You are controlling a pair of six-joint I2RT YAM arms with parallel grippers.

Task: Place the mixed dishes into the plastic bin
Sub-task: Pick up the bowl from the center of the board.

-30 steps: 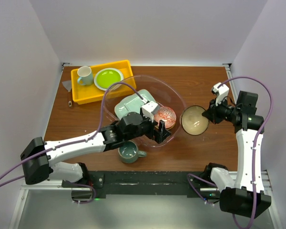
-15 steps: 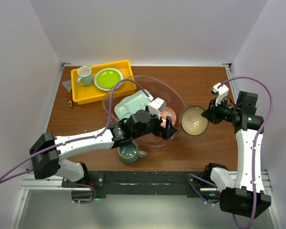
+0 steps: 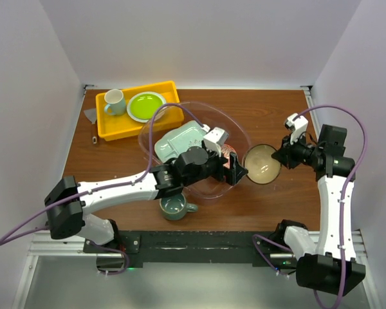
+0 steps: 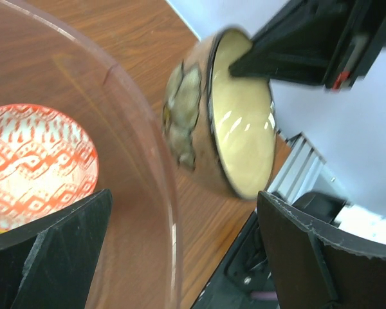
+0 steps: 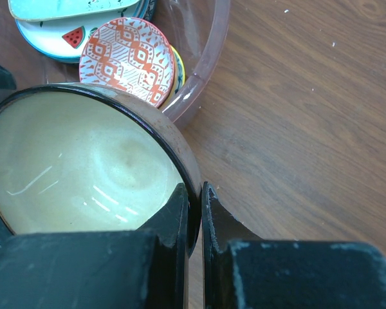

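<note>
change: left arm (image 3: 116, 190) has swung right across the clear, pink-tinted plastic bin (image 3: 235, 125) over the last second, from mid-bin to its right rim. Right arm (image 3: 331, 193) unchanged.
left fingers (image 4: 58, 257): spread wide, holding nothing, above the bin, pointing towards the held bowl.
right fingers (image 5: 161, 257): pinched on the yellow-inside brown bowl (image 3: 262, 163), one finger inside the rim, one outside.
yellow-inside brown bowl: tipped on edge, just outside the bin's right wall; can't tell if it touches the wooden desk (image 3: 276, 103).
in bin: orange-and-white patterned bowl (image 4: 32, 167), pale-green rectangular tray (image 3: 180, 141).
outside bin: grey-green mug (image 3: 175, 207) on the desk, by the near wall.
left wrist only: pale leaf print on the held bowl's outer wall.
right wrist only: white plate with a watermelon mark (image 5: 58, 38) under the tray.
</note>
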